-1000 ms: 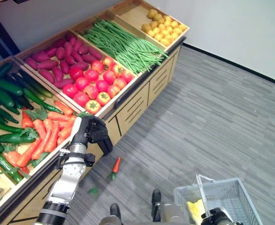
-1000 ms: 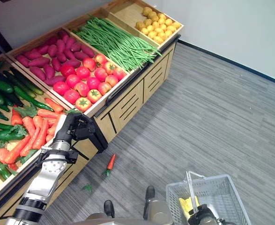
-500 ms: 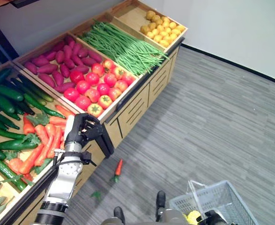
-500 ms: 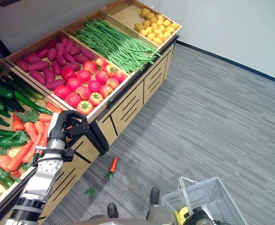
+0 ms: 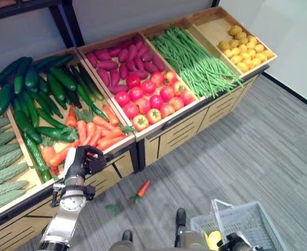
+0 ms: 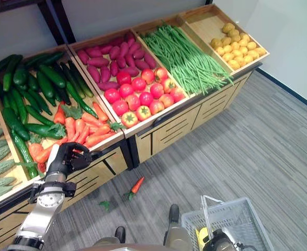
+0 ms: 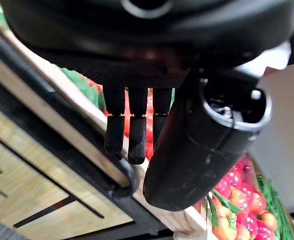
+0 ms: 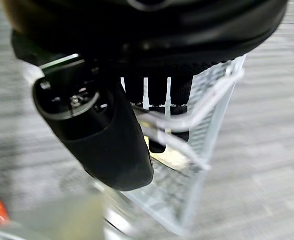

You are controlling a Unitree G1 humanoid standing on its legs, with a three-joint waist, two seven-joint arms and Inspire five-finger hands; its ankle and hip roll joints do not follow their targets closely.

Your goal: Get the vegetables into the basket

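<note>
Hovering now over the carrots (image 5: 85, 135) at eight o'clock, the left hand (image 5: 82, 161) is curling empty fingers, while the right hand (image 8: 136, 115) is gripping the basket (image 5: 247, 219) handle; nothing new is being collected yet.

Left hand (image 5: 83, 161) at the carrots (image 5: 93, 134) bin's front edge; stray carrot (image 5: 141, 189) on floor (image 5: 247, 151).

The left hand (image 5: 84, 161) is raised on an extended arm with fingers (image 7: 136, 137) curled, empty.

Silver-grey ribbed left forearm, round wrist joint; dark left hand (image 5: 83, 161); dark right hand (image 8: 136, 125), thick glossy thumb.
</note>
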